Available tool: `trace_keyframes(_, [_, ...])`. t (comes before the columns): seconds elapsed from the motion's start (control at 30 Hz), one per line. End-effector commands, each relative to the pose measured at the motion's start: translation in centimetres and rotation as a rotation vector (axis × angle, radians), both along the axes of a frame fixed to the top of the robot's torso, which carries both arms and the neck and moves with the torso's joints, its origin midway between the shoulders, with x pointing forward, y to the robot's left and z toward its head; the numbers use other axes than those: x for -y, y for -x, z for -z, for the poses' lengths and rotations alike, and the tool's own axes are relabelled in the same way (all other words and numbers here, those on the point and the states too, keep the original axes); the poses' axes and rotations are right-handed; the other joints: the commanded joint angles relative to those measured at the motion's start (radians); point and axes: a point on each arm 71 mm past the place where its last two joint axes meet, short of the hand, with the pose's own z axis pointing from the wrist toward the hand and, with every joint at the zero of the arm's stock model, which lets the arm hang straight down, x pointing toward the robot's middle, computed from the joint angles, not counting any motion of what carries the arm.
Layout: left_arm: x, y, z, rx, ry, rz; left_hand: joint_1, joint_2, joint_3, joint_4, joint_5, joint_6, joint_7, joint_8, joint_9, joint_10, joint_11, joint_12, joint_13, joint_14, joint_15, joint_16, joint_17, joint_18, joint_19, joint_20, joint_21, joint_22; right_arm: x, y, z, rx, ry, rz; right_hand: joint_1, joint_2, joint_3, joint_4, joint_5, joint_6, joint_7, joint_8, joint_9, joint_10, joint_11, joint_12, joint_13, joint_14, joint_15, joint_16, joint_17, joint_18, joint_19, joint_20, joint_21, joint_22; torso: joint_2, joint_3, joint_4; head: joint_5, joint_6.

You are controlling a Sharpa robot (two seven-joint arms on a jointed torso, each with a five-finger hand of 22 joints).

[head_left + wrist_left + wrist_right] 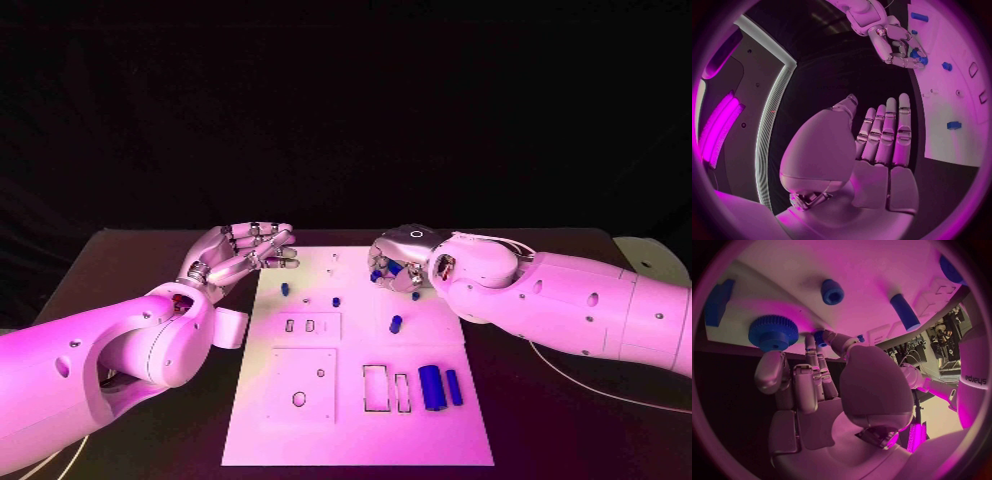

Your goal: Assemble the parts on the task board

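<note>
The task board [361, 420] lies in the middle of the black table [130, 260], with bare table along both long edges. The left hand [242, 250] hovers beside the board's far left corner, fingers straight, holding nothing. The right hand [404, 262] hangs over the far edge, fingers curled, perhaps touching a blue part [378, 273]. Two blue cylinders [440, 385] lie near the right edge.

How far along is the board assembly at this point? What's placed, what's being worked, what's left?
Looks early. Small blue parts stand on the far half of the task board, though I cannot tell whether they are seated. The right hand is on a small blue piece near the blue gear. The left hand hovers open, holding nothing. Two blue cylinders lie loose beside empty rectangular slots.
</note>
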Motion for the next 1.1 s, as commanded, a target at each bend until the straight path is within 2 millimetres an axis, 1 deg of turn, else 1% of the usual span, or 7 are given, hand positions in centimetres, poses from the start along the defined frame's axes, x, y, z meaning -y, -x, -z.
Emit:
trace_keyframes(0.03, [0.1,0.0,-0.1,-0.001,0.005,0.018,-0.008,-0.004,0.001,0.006,0.000,-0.009,0.037,-0.007,-0.001,-0.003,0.004,-0.006,0.000,-0.006,0.003,-0.007,0.002,0.013,0.006,0.000,0.003,-0.001,-0.1,0.0,-0.4,0.038,-0.038,0.010,0.003,0.018,0.007,0.000,-0.002,0.008,-0.002,0.007,0.018,0.009,0.001,0.001,0.002,0.057,-0.008,0.004,0.003,-0.013,0.000,-0.008,0.005,0.002,0.002,-0.0005,0.0003,0.000,0.004])
trace_keyframes(0.33, [0.0,-0.1,0.0,-0.008,0.004,0.013,-0.008,-0.004,0.001,0.006,-0.001,-0.010,0.038,-0.008,-0.002,-0.005,0.005,-0.008,0.000,-0.006,0.003,-0.008,0.003,0.013,0.006,0.000,0.003,-0.001,-0.6,0.4,-1.6,0.121,-0.138,0.011,-0.005,0.018,0.006,0.000,-0.006,0.012,-0.007,0.022,0.036,0.019,-0.003,-0.002,0.006,0.058,-0.011,0.009,0.009,-0.014,0.001,-0.011,0.011,0.013,0.003,-0.0016,0.0036,0.000,0.013])
trace_keyframes(0.53, [-0.1,-0.1,0.0,-0.011,0.004,0.010,-0.007,-0.003,0.001,0.005,-0.001,-0.011,0.038,-0.009,-0.002,-0.005,0.006,-0.008,0.000,-0.007,0.003,-0.008,0.003,0.013,0.006,0.000,0.002,-0.002,-1.2,-0.2,-2.2,0.169,-0.185,0.027,-0.021,0.012,0.002,0.011,-0.037,0.006,-0.009,0.028,0.050,0.020,-0.004,-0.007,0.007,0.059,-0.012,0.013,0.013,-0.015,0.001,-0.012,0.014,0.019,0.006,-0.0024,0.0059,0.003,0.020])
trace_keyframes(0.77, [0.1,-0.2,0.0,-0.015,0.010,0.014,-0.006,-0.003,0.002,0.005,-0.001,-0.012,0.038,-0.009,-0.002,-0.006,0.006,-0.009,0.000,-0.007,0.004,-0.008,0.004,0.013,0.006,0.000,0.002,-0.002,-2.2,-1.3,-2.3,0.177,-0.219,0.042,-0.020,0.014,0.005,0.010,-0.036,0.004,-0.009,0.028,0.052,0.018,-0.004,-0.008,0.007,0.059,-0.012,0.014,0.017,-0.015,0.000,-0.012,0.014,0.020,0.008,-0.0023,0.0087,-0.002,0.019])
trace_keyframes(0.87, [0.2,-0.2,0.0,-0.016,0.013,0.017,-0.006,-0.003,0.002,0.005,-0.001,-0.012,0.038,-0.009,-0.002,-0.006,0.006,-0.009,0.000,-0.007,0.004,-0.008,0.004,0.013,0.006,0.000,0.002,-0.002,-2.7,-1.7,-2.3,0.174,-0.229,0.044,-0.019,0.014,0.006,0.010,-0.035,0.003,-0.009,0.028,0.052,0.018,-0.004,-0.009,0.008,0.060,-0.012,0.016,0.020,-0.015,0.001,-0.012,0.016,0.022,0.009,-0.0020,0.0092,0.003,0.019])
trace_keyframes(0.97, [0.2,-0.1,-0.3,-0.012,0.015,0.018,-0.006,-0.003,0.003,0.004,-0.001,-0.012,0.039,-0.009,-0.002,-0.006,0.006,-0.010,0.000,-0.007,0.004,-0.009,0.004,0.013,0.006,0.001,0.002,-0.002,-3.2,-1.9,-2.3,0.171,-0.239,0.044,-0.020,0.014,0.006,0.010,-0.035,0.003,-0.008,0.028,0.053,0.018,-0.004,-0.009,0.008,0.060,-0.012,0.016,0.019,-0.015,0.001,-0.012,0.015,0.021,0.016,-0.0032,0.0121,0.004,0.026])
trace_keyframes(1.1, [0.3,-0.1,-0.5,-0.009,0.017,0.022,-0.006,-0.003,0.003,0.004,-0.001,-0.012,0.039,-0.009,-0.002,-0.006,0.006,-0.010,0.000,-0.007,0.004,-0.009,0.004,0.013,0.006,0.001,0.002,-0.002,-3.8,-2.2,-2.2,0.165,-0.243,0.040,-0.020,0.014,0.006,0.011,-0.033,0.001,-0.008,0.028,0.053,0.018,-0.004,-0.009,0.008,0.060,-0.012,0.016,0.021,-0.016,0.002,-0.012,0.018,0.025,0.017,-0.0045,0.0150,0.002,0.021])
